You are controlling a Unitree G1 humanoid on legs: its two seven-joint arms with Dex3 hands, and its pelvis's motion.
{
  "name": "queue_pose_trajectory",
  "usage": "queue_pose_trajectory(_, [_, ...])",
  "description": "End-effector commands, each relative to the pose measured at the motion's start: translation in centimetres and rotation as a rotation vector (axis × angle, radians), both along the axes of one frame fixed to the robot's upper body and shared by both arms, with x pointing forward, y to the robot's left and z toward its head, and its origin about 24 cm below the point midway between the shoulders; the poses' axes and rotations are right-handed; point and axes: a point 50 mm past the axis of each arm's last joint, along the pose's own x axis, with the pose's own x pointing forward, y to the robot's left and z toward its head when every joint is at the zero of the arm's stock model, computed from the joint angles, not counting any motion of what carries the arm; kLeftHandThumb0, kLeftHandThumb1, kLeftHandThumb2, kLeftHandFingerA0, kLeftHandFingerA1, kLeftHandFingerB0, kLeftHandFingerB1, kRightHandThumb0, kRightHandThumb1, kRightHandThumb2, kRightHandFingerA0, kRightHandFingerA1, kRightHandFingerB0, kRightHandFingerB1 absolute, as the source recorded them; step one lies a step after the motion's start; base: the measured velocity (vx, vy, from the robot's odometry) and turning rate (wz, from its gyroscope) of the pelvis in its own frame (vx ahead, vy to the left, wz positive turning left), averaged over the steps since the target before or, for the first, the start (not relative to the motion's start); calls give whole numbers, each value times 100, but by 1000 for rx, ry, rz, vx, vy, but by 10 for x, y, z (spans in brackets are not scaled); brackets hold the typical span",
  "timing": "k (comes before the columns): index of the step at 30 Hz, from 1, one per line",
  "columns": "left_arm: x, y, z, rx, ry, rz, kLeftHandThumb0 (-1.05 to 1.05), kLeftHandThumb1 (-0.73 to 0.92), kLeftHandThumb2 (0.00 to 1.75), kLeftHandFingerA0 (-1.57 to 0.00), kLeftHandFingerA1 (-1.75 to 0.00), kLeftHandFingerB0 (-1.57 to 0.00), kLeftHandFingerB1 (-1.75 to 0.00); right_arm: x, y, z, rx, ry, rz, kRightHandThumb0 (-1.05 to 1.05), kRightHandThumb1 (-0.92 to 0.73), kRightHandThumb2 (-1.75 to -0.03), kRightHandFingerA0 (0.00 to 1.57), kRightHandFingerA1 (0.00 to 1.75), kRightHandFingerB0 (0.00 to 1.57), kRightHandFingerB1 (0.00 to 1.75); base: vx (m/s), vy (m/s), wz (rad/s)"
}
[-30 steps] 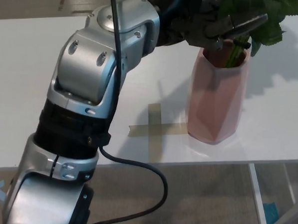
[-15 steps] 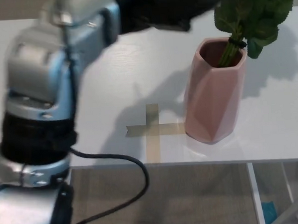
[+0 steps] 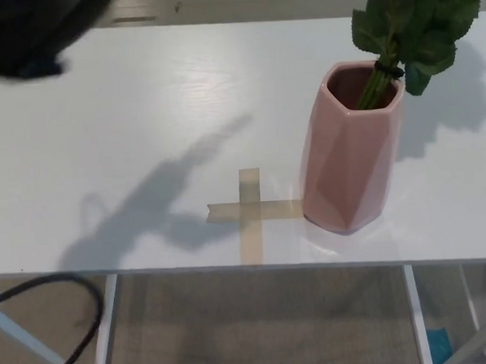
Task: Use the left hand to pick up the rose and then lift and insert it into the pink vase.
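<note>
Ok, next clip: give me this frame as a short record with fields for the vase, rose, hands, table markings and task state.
vase: pink vase upright on the white table, just right of the tape cross
rose: stems inside the vase, green leaves above the rim; no bloom in frame
left hand: dark blur at top left corner, finger state unclear
right hand: not in view
task state: rose looks inserted

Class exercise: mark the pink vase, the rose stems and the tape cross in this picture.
pink vase [image 3: 350,164], head view, on its front wall.
rose stems [image 3: 376,87], head view, where they enter the vase mouth.
tape cross [image 3: 249,209], head view, at the strips' crossing.
</note>
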Motion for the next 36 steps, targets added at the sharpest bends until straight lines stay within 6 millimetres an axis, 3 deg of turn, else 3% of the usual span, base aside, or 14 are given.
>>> queue_pose_trajectory(1, [-48, 16, -7, 46, -91, -110, -72, 40, 86, -4, -15, -3, -19, -16, -3, -7, 2, 60, -24, -21, -55, -56, 72, 52, 61, 47, 0, 0, 0])
queue_pose_trajectory(4, [-65, 26, -19, 46, -70, -97, -89, 50, 58, -1, -26, 0, -27, -17, -3, -7, 2, 63, -27, -20, -55, -56, 73, 53, 61, 47, 0, 0, 0])
queue_pose_trajectory(8, [-71, 29, -24, 42, -62, -96, -89, 50, 58, -1, -26, 0, -27, -18, -4, -8, 2, 65, -29, -20, -55, -56, 73, 53, 61, 47, 0, 0, 0])
queue_pose_trajectory(11, [-95, 49, -80, -41, 143, -140, -73, 39, 73, -19, -40, -10, -33, -21, -5, -8, 0, 73, -25, -20, -55, -55, 72, 52, 60, 47, 0, 0, 0])
queue_pose_trajectory(14, [-100, 52, -86, -51, 179, -147, -73, 39, 73, -19, -40, -10, -33, -21, -4, -9, -1, 74, -24, -20, -55, -55, 72, 52, 60, 47, 0, 0, 0])
queue_pose_trajectory(19, [-123, 71, -137, -5, 412, 11, -67, 43, 54, -31, -35, -27, -30, -23, -5, -9, -2, 88, -21, -20, -55, -55, 71, 51, 61, 47, 0, 0, 0])
queue_pose_trajectory(20, [-128, 84, -175, 44, 529, 157, -69, 38, 68, -24, -40, -20, -35, -27, -6, -11, -4, 97, -19, -21, -55, -55, 71, 52, 61, 47, 0, 0, 0])
queue_pose_trajectory(21, [-130, 85, -179, 54, 544, 170, -69, 38, 68, -24, -40, -20, -35, -28, -6, -11, -4, 98, -18, -21, -55, -55, 71, 52, 61, 47, 0, 0, 0])
queue_pose_trajectory(22, [-130, 90, -194, 53, 592, 213, -30, 19, 83, -10, -51, -8, -49, -29, -6, -11, -3, 98, -20, -21, -55, -56, 72, 52, 61, 47, 0, 0, 0])
queue_pose_trajectory(24, [-132, 101, -238, 104, 749, 363, -30, 21, 84, -10, -51, -9, -49, -31, -7, -12, -3, 100, -23, -20, -55, -56, 72, 52, 61, 47, 0, 0, 0])
queue_pose_trajectory(28, [-133, 101, -242, 120, 753, 371, -30, 21, 84, -10, -51, -9, -49, -32, -7, -12, -3, 102, -24, -20, -55, -56, 72, 52, 61, 47, 0, 0, 0])
queue_pose_trajectory(29, [-124, 112, -296, 249, 936, 566, -31, 22, 85, -7, -50, -6, -48, -34, -5, -13, -8, 107, -26, -19, -55, -55, 72, 52, 61, 47, 0, 0, 0])
queue_pose_trajectory(34, [-125, 117, -331, 297, 1038, 649, -31, 22, 84, -7, -50, -6, -48, -37, -5, -14, -9, 116, -18, -20, -55, -55, 72, 52, 61, 47, 0, 0, 0])
queue_pose_trajectory(36, [-116, 118, -374, 248, 1207, 761, -31, 21, 84, -8, -50, -7, -49, -39, -6, -15, -7, 115, -18, -20, -55, -56, 72, 52, 59, 46, 0, 0, 0])
